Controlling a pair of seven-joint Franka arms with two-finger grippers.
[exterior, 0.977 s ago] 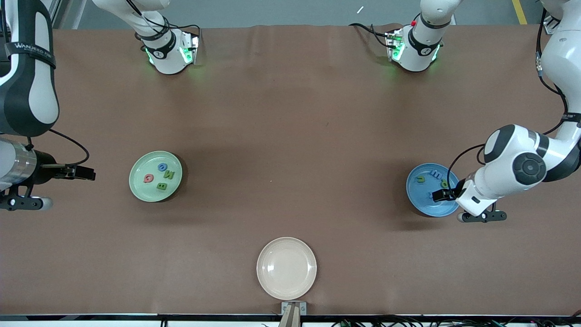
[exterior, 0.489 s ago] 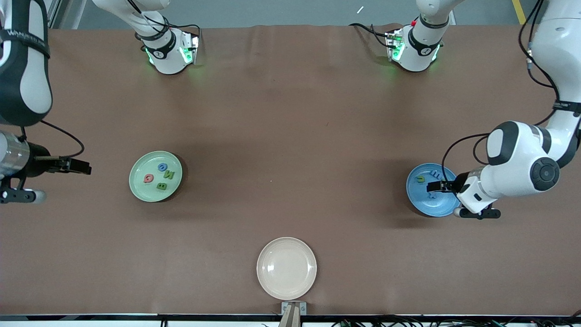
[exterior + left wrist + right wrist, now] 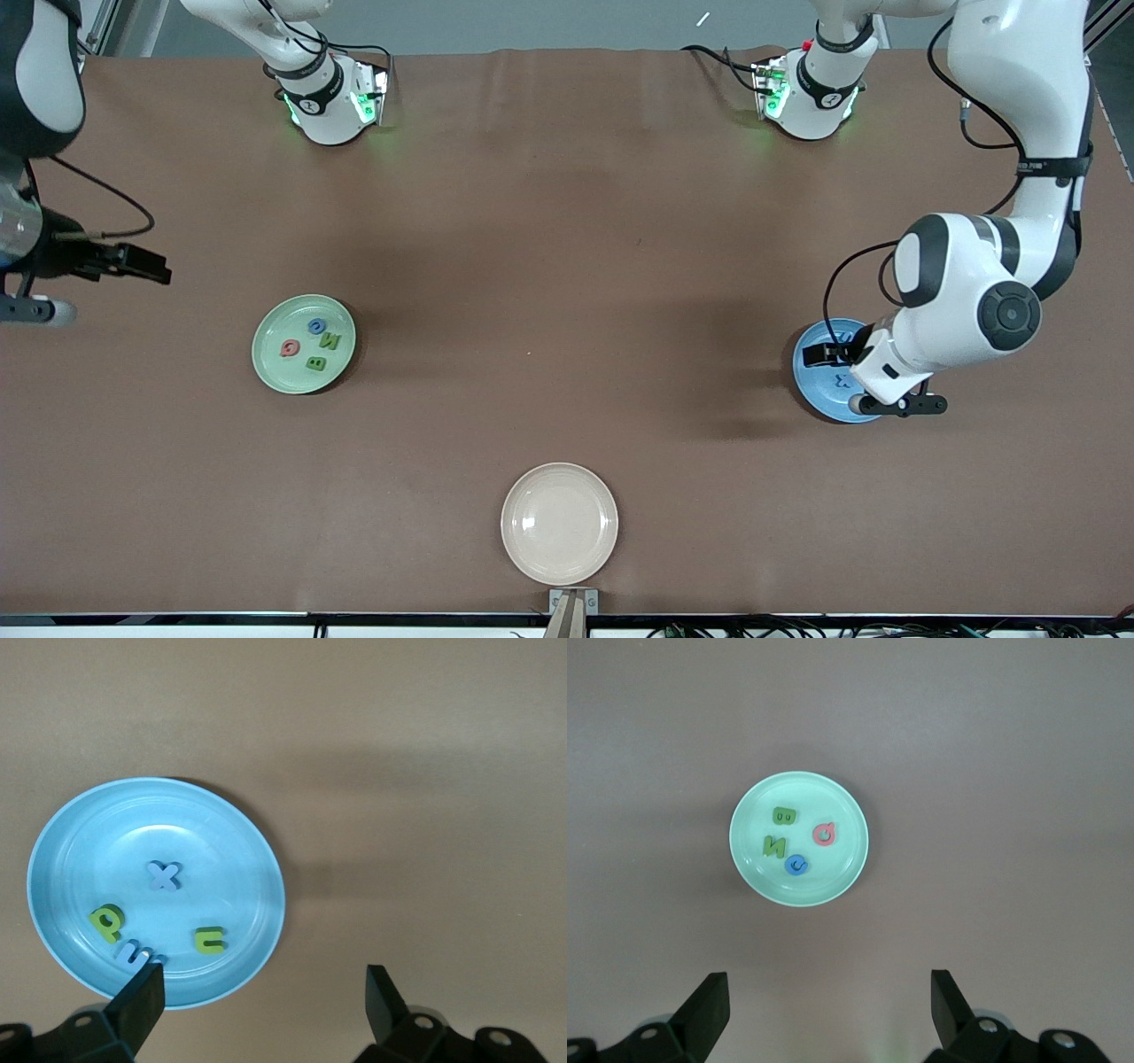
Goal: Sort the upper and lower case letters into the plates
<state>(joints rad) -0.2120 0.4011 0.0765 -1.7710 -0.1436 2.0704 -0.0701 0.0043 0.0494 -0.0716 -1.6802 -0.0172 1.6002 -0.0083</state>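
This is a robotics lab. Two white robot arm bases (image 3: 330,102) with green status lights are bolted along one edge of a table (image 3: 567,266) covered in plain brown cloth, loose cables (image 3: 709,53) trail beside them, and grey floor with a yellow line (image 3: 1013,22) shows past the table.

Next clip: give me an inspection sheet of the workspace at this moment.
Surface: brown table cover.
Job's things: green plate holds four letters; blue plate holds four letters.
Clutter: cream plate, nearest the camera, nothing in it.
Grippers: left gripper open over the blue plate's edge; right gripper open, at the right arm's end.
Cables: black cables on both arms.
Surroundings: grey floor.
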